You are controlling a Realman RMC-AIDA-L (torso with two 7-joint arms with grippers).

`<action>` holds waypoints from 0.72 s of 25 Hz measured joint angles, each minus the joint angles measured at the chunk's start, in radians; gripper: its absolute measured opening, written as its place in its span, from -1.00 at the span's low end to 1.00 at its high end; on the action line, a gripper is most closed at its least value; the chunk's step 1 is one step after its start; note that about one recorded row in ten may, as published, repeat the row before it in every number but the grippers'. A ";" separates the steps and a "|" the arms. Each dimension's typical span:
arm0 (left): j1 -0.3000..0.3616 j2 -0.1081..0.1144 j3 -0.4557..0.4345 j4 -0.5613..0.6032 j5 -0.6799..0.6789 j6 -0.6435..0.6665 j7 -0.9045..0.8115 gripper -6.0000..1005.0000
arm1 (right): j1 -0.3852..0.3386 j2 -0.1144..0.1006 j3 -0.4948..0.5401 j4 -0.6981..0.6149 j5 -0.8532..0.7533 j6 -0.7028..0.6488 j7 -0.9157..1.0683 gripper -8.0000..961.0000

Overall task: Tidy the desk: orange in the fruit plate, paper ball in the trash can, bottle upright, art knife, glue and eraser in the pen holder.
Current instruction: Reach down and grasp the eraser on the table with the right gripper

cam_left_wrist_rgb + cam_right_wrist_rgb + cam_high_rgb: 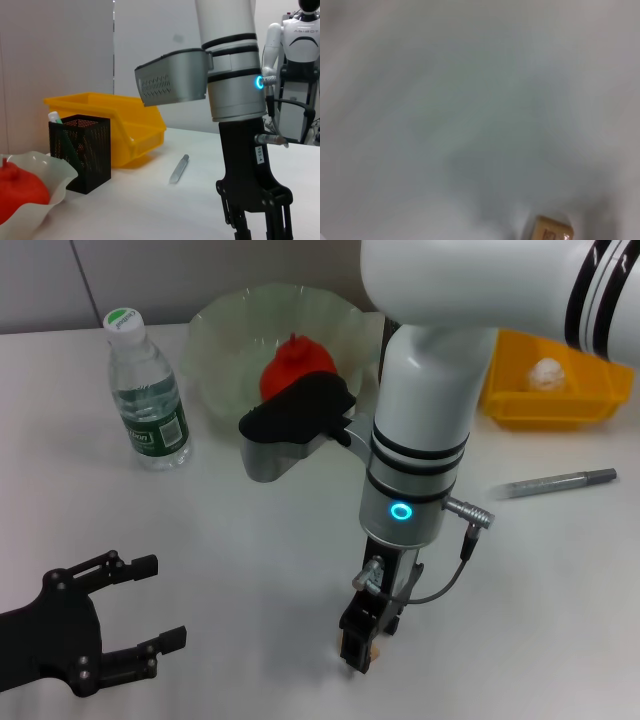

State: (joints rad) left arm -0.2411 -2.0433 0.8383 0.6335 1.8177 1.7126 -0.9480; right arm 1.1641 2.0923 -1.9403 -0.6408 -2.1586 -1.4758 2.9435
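White tabletop [250,570]. Right gripper [362,650] is down at the near edge, pointing straight at the surface, with the tan eraser [372,648] at its tips; whether the jaws have closed on it cannot be told. Left gripper [150,625] rests at the near left corner, jaws wide, idle. Judgement: eraser pick is in hand. Centre the fingers over the block, close squarely, lift vertically, then carry toward the pen holder [80,150] beside the yellow bin [555,390] at the far edge.
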 joint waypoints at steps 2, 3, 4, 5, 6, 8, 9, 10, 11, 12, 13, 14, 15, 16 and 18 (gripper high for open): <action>-0.001 0.000 0.000 0.000 0.000 -0.002 0.000 0.62 | -0.005 0.000 -0.014 -0.013 0.000 0.009 -0.001 0.18; -0.007 0.002 0.003 -0.005 0.000 -0.011 -0.005 0.62 | -0.006 0.000 -0.018 -0.019 0.000 0.011 -0.001 0.18; -0.007 0.002 0.003 -0.005 0.000 -0.011 -0.005 0.62 | -0.007 0.000 -0.021 -0.025 0.000 0.014 -0.002 0.18; -0.010 0.003 0.003 -0.012 0.000 -0.013 -0.005 0.62 | -0.008 0.000 -0.024 -0.032 0.000 0.017 -0.002 0.18; -0.012 0.005 0.004 -0.019 0.001 -0.014 -0.004 0.62 | -0.008 0.000 -0.025 -0.039 0.000 0.018 -0.003 0.18; -0.012 0.005 0.004 -0.019 0.001 -0.014 -0.004 0.62 | -0.009 0.000 -0.025 -0.048 0.000 0.019 -0.004 0.18; -0.019 0.007 0.005 -0.036 0.002 -0.020 -0.001 0.62 | -0.010 0.000 -0.025 -0.051 0.000 0.020 -0.004 0.18; -0.019 0.007 0.005 -0.036 0.002 -0.020 -0.001 0.62 | -0.011 0.000 -0.025 -0.054 0.001 0.020 -0.005 0.18; -0.021 0.008 0.005 -0.039 0.002 -0.024 0.000 0.62 | -0.012 0.000 -0.025 -0.056 0.004 0.021 -0.007 0.18; -0.022 0.008 0.006 -0.041 0.003 -0.026 0.000 0.62 | -0.014 0.000 -0.025 -0.057 0.011 0.021 -0.011 0.18; -0.022 0.008 0.006 -0.041 0.003 -0.026 0.000 0.62 | -0.017 0.000 -0.029 -0.058 0.029 0.021 -0.020 0.18; -0.022 0.008 0.006 -0.041 0.003 -0.026 0.000 0.62 | -0.017 0.000 -0.029 -0.058 0.029 0.021 -0.020 0.18; -0.024 0.008 0.005 -0.042 0.003 -0.026 0.000 0.62 | -0.018 0.000 -0.031 -0.058 0.040 0.021 -0.024 0.18; -0.025 0.008 0.005 -0.042 0.003 -0.026 0.000 0.62 | -0.019 0.000 -0.035 -0.059 0.046 0.022 -0.028 0.18; -0.026 0.008 0.005 -0.042 0.003 -0.026 0.000 0.62 | -0.019 0.000 -0.045 -0.059 0.050 0.029 -0.031 0.18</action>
State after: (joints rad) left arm -0.2673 -2.0355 0.8432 0.5915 1.8208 1.6861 -0.9480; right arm 1.1450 2.0923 -1.9851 -0.7003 -2.1088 -1.4472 2.9121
